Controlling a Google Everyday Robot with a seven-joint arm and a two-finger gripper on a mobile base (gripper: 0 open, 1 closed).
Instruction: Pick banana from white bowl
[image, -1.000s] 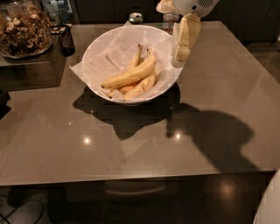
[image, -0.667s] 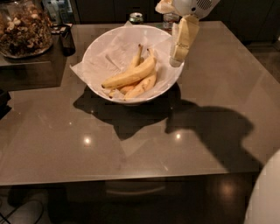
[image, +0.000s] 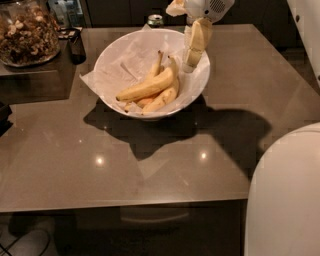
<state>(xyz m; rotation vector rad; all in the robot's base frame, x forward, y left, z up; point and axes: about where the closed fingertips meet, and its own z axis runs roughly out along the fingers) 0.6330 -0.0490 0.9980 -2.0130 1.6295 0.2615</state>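
Observation:
The white bowl (image: 120, 55), lined with crumpled white paper, stands at the back middle of the brown table. Several yellow bananas lie in it. The longest, thickest banana (image: 146, 87) lies on top, its stem pointing up and back. My gripper (image: 192, 52) hangs over the bowl's right rim, to the right of the bananas and not touching them. Its pale fingers (image: 198, 37) point down.
A glass jar of nuts (image: 27, 32) stands at the back left on a dark tray. A small dark object (image: 76, 45) sits beside it, and a small can (image: 155, 20) behind the bowl. My white arm body (image: 285, 195) fills the lower right corner.
The gripper stays over the bowl's right rim. The white arm body has come further into the lower right corner. The bananas have not moved.

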